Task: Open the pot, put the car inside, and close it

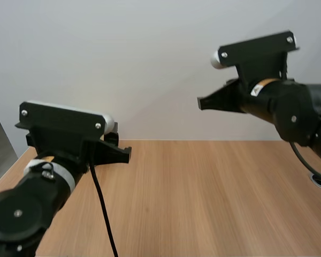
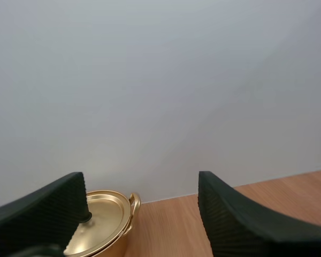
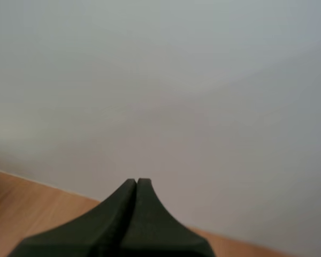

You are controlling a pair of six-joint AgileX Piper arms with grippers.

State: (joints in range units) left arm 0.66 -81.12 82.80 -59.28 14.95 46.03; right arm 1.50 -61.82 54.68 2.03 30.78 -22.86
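while both arms hang over the wooden surface (image 1: 203, 198) facing the white wall (image 1: 150, 64), the lid (image 2: 104, 214) sits on the gold pot (image 2: 109, 238), which stands on the surface at the foot of the wall. the high view takes in the pair: the left gripper (image 1: 125, 153) high over the surface near the wall, the right gripper (image 1: 202, 101) raised well above the surface with the wall behind it, the two well apart. the left wrist view adds the pot, just past one of the left gripper's fingers (image 2: 43, 209), the lid's dark knob partly hidden by that finger and one handle (image 2: 134, 202) at the rim. those fingers stand apart, released, ribbed faces turned inward, nothing between them. the right wrist view gives the right gripper's fingers (image 3: 123, 225) clenched into one dark wedge, empty, aimed at the wall where it meets the surface.
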